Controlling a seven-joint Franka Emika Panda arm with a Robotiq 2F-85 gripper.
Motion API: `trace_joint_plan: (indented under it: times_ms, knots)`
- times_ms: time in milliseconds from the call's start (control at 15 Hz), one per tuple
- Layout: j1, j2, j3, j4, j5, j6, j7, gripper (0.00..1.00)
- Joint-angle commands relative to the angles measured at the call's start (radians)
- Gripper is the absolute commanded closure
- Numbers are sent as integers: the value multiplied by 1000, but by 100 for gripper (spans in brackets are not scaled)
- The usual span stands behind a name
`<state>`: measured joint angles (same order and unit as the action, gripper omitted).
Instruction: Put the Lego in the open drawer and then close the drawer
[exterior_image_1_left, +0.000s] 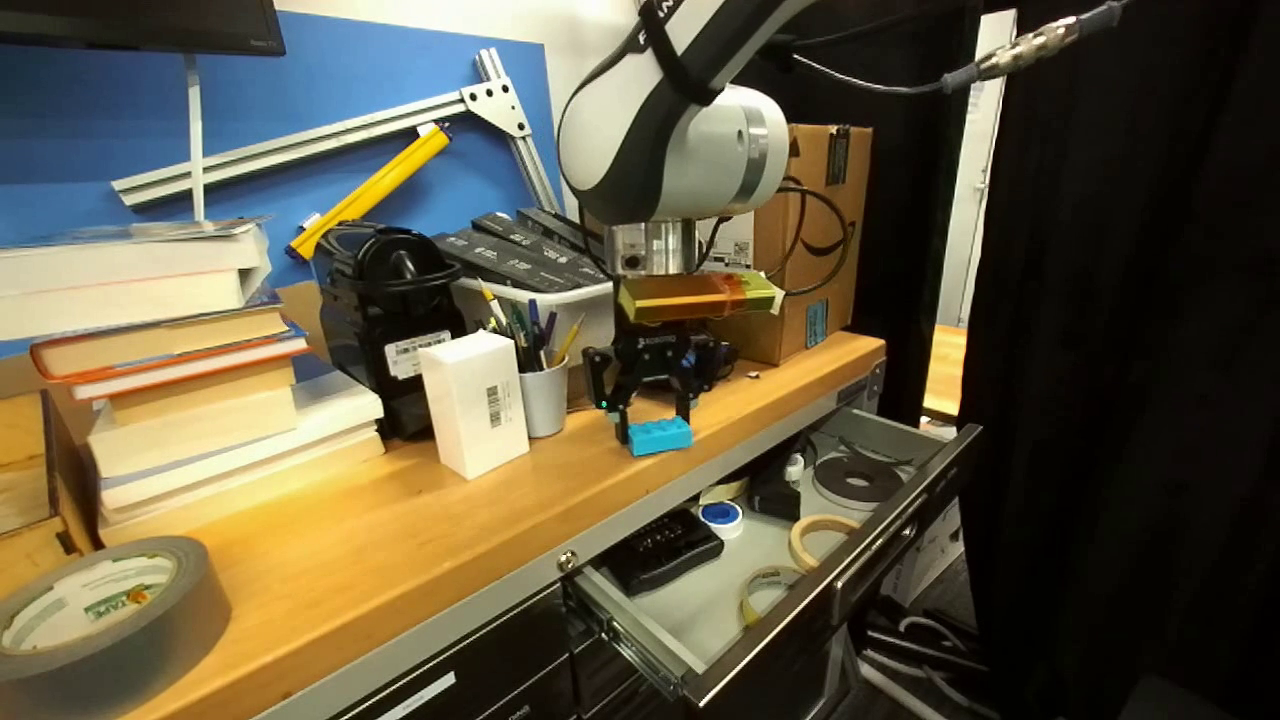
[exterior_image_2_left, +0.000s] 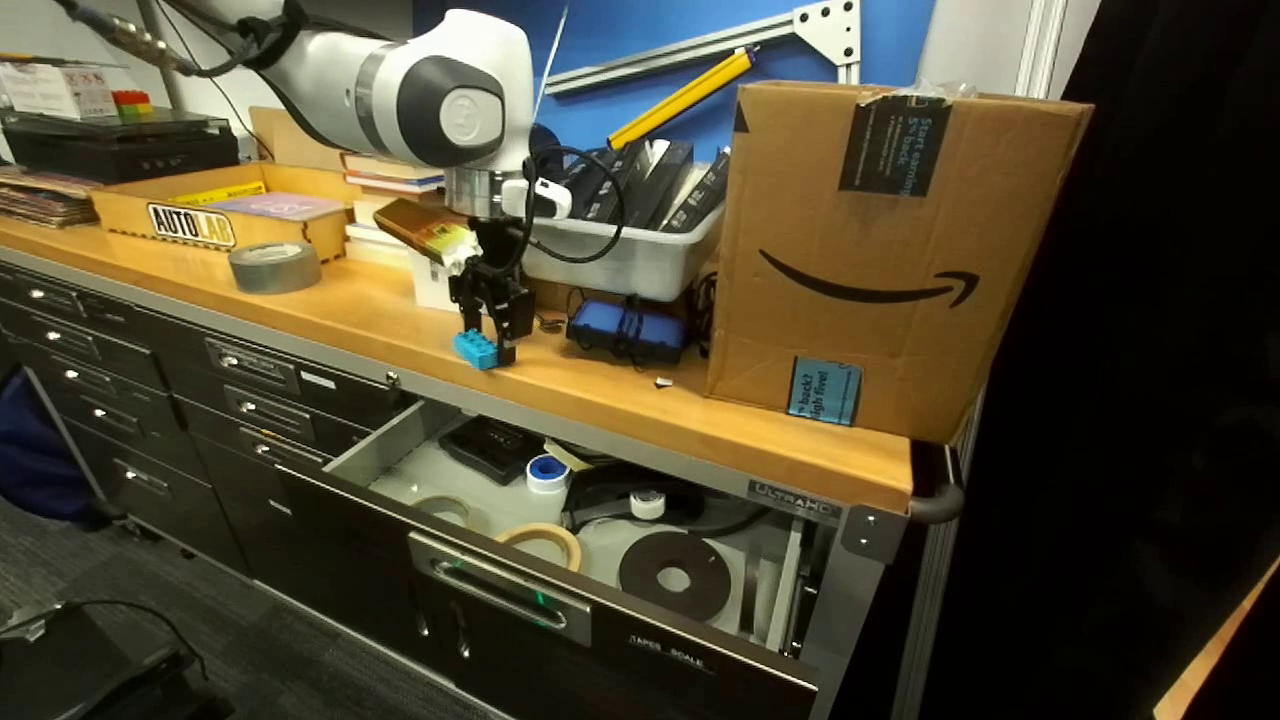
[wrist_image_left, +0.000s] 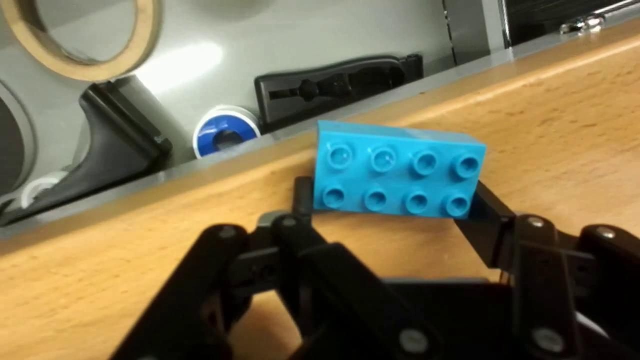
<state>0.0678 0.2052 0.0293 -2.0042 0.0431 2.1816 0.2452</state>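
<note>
The claw (wrist_image_left: 392, 200) is clamped on the 2 short ends of the cyan Lego (wrist_image_left: 400, 172), near the front edge of the desk (exterior_image_1_left: 420, 520), the drawer (exterior_image_1_left: 695, 600) open below.

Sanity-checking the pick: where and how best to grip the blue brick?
Likely the two short ends of the blue brick, coming straight down from above: its studs face up, uncovered, and its length fits between the jaws, shut on those ends.
</note>
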Motion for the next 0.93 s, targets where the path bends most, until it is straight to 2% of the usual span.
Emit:
trace_joint_plan:
  times_ms: [0, 200, 400, 600, 667, 733, 800, 867]
  knots:
    - [-25, -125, -29, -135, -4, -24, 19, 53]
    - [-54, -172, -53, -228, 12, -14, 15, 53]
    - [-75, -164, -67, -294, 37, 85, 36, 53]
    - [-89, -128, -68, -319, 133, 158, 20, 53]
    - [-90, -122, -67, -329, 147, 167, 23, 7]
    - [-90, -122, -69, -339, 143, 170, 27, 7]
    - [-90, -136, -73, -349, 119, 149, 34, 0]
    - [-92, -155, -78, -360, 97, 124, 37, 0]
